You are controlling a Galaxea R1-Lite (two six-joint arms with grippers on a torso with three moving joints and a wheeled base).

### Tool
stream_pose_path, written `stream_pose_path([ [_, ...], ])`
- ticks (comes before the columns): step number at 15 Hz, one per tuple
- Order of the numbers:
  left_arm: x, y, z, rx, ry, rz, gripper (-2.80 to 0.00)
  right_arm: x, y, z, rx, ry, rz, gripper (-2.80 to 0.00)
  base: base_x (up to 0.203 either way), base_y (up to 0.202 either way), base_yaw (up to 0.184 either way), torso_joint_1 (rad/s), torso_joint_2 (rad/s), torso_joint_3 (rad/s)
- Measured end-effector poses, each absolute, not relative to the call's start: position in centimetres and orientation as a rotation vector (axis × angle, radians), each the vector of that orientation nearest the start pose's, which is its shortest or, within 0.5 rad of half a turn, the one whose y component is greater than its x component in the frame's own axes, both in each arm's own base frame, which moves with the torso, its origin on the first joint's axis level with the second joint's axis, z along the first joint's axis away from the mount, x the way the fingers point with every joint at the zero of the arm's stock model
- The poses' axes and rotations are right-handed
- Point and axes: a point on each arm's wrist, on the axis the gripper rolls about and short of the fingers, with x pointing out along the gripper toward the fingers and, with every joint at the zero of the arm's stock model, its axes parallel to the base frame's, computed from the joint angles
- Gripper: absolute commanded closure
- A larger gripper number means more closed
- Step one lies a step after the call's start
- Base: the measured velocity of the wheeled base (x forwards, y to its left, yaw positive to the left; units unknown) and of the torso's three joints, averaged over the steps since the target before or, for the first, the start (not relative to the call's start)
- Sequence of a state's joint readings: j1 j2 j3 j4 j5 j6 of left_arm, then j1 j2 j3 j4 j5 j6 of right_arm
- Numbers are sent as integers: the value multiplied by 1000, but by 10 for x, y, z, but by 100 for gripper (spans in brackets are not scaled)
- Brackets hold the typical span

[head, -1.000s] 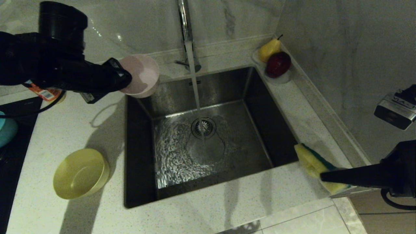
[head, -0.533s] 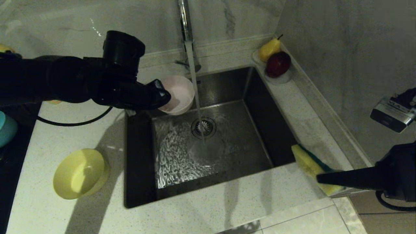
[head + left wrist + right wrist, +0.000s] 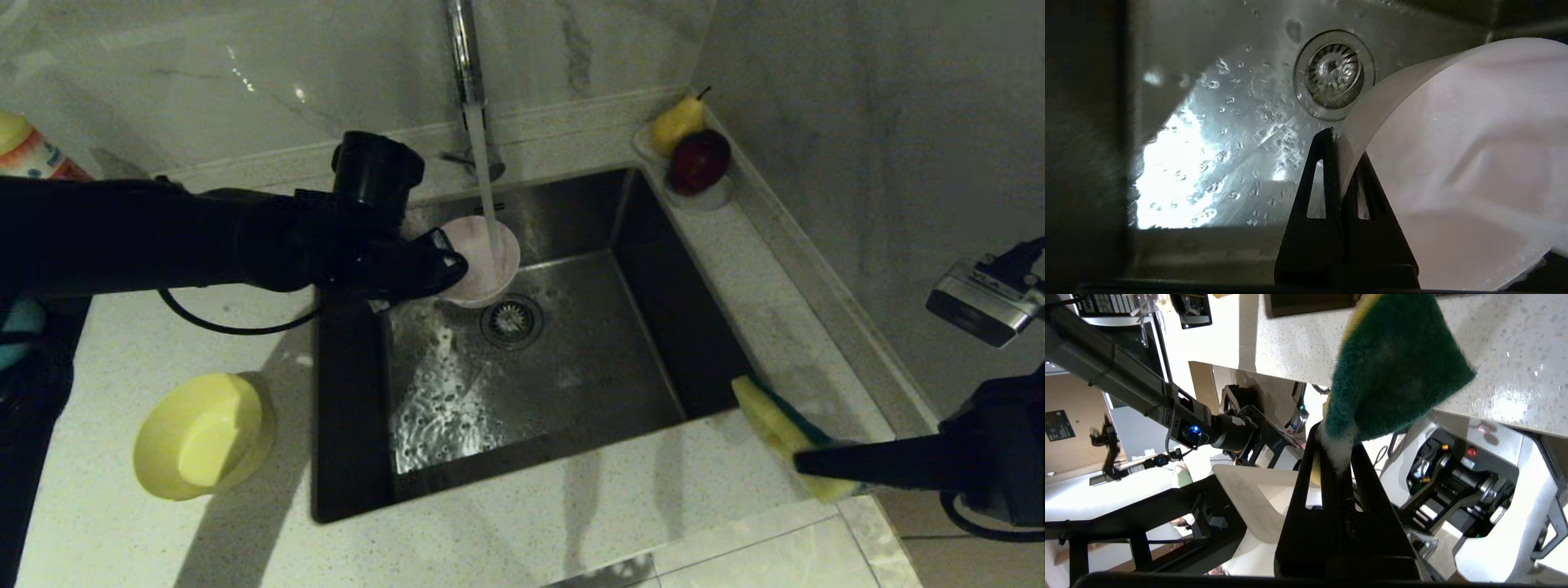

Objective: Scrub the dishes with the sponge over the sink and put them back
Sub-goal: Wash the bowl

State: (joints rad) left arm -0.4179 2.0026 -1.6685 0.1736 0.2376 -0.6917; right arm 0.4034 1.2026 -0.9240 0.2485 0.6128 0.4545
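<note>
L gripper (image 3: 445, 265) is clamped on the rim of the pale pink bowl (image 3: 487, 257), holding it over the sink (image 3: 571, 367) w/ the tap stream (image 3: 483, 175) falling into it. The drain strainer (image 3: 1334, 73) lies just past the fingertips, below the bowl. R gripper (image 3: 804, 464) is pinched on the sponge (image 3: 775, 416) at the sink's front right corner; green face is turned away from L gripper. Yellow bowl (image 3: 204, 437) sits on the counter (image 3: 531, 531), well apart from both grippers. Teal bowl (image 3: 20, 327) shows behind L arm.
</note>
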Motion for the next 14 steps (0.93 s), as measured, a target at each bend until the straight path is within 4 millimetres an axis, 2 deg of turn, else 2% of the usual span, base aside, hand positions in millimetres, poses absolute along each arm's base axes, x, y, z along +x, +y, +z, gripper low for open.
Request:
stream_pose_path([
  [7,378,-165,220,-504,557,6,0,150,78,252,463,767,852,0,0,0,0,0,0,0],
  [11,371,-168,217,-495,565,21,0,147,76,251,465,764,848,0,0,0,0,0,0,0],
  [14,361,-159,222,-454,474,132,0,144,74,245,468,780,841,0,0,0,0,0,0,0],
])
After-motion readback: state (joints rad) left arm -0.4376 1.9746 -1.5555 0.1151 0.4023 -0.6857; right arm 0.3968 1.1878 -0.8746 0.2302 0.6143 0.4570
